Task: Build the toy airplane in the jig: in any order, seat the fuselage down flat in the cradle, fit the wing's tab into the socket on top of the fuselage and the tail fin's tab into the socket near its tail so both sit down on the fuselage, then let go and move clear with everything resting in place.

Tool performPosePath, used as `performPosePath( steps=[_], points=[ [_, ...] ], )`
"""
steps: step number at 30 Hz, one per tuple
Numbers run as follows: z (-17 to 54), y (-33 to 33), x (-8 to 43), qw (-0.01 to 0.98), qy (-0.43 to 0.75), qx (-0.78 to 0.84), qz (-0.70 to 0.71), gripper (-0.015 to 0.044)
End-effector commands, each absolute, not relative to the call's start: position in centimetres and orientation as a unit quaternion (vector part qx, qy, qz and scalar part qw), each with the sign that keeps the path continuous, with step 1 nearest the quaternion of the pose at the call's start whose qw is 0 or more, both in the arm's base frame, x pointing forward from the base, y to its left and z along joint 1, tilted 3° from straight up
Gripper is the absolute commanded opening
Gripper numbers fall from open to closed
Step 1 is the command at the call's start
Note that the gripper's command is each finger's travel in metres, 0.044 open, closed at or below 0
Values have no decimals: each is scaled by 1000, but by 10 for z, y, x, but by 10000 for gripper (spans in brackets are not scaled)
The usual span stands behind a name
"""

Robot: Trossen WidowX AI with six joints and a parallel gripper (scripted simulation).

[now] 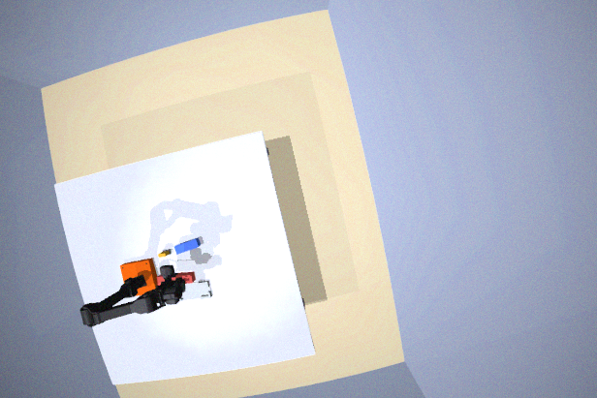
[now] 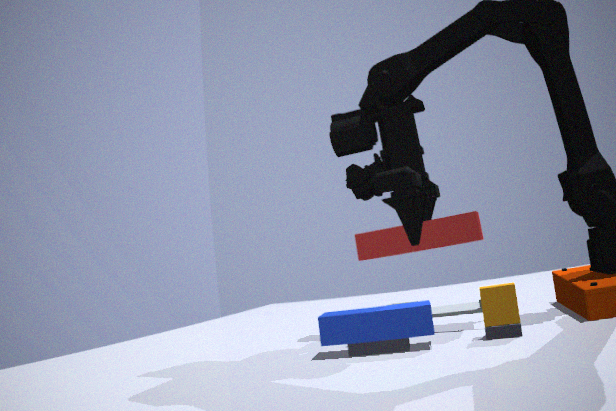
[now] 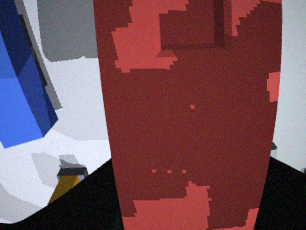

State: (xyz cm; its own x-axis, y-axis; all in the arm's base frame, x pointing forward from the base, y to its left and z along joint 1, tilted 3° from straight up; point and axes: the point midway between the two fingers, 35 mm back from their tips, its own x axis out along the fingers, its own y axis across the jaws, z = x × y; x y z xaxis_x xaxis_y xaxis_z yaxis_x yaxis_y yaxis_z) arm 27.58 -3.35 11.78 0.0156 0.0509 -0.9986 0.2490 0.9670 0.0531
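My gripper (image 2: 415, 242) (image 3: 184, 158) is shut on the red fuselage (image 1: 188, 277) (image 2: 452, 230) (image 3: 192, 125) near its middle. The fuselage hangs well above the table, and its right end stands higher in the exterior view. A socket shows in its upper face in the wrist view. The pale jig (image 1: 196, 290) (image 2: 457, 309) stands on the table; the arm and other parts partly hide it. The blue wing (image 1: 188, 245) (image 2: 375, 324) (image 3: 25, 110) rests on a dark block beside the fuselage. The yellow tail fin (image 1: 165, 253) (image 2: 500, 304) (image 3: 65, 187) stands on another dark block.
The orange arm base (image 1: 131, 268) (image 2: 585, 299) stands on the white table (image 1: 228, 328), close to the tail fin. The arm reaches over from that side. The table's far edge shows in the exterior view.
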Motion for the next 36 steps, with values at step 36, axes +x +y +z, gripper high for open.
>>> performPosePath(
  steps=[36],
  points=[
    [81, -118, 266, 711, 695, 92, -57, 0]
  ],
)
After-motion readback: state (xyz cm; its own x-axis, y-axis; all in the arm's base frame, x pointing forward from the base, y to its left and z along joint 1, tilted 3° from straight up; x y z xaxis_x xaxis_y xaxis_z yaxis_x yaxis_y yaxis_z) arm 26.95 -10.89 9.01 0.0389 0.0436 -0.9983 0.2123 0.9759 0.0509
